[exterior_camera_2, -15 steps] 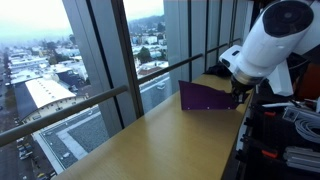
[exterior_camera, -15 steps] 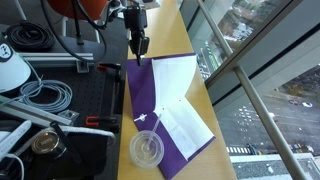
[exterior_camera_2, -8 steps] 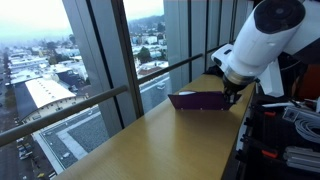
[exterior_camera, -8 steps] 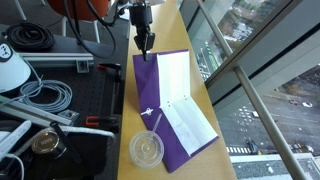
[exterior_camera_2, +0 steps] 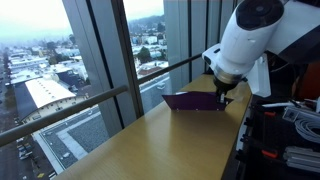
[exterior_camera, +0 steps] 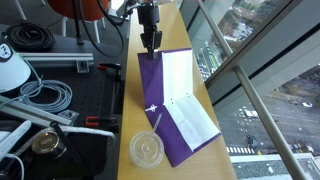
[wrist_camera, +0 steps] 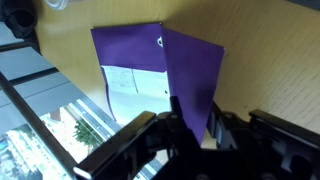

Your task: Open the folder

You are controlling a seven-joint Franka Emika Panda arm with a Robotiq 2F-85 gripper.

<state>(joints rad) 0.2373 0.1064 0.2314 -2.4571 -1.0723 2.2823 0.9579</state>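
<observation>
The purple folder (exterior_camera: 152, 105) lies on the wooden tabletop with white sheets (exterior_camera: 185, 100) showing inside. My gripper (exterior_camera: 150, 44) is at the folder's far end, opening at the edge of the purple cover, which stands raised and tilted. In an exterior view the folder (exterior_camera_2: 192, 100) sits low on the table under the gripper (exterior_camera_2: 222, 92). In the wrist view the cover flap (wrist_camera: 195, 70) runs down between the jaws of the gripper (wrist_camera: 195, 128), and the sheets (wrist_camera: 130, 85) lie beside it.
A clear plastic cup with a straw (exterior_camera: 146, 150) stands at the folder's near end. A window rail (exterior_camera: 225, 60) and glass run along one side of the table (exterior_camera: 170, 25). A black bench with cables (exterior_camera: 45, 95) lies on the other side.
My gripper has moved toward the window side with the cover's edge in it. The raised cover stood tall a second ago and now stands lower.
</observation>
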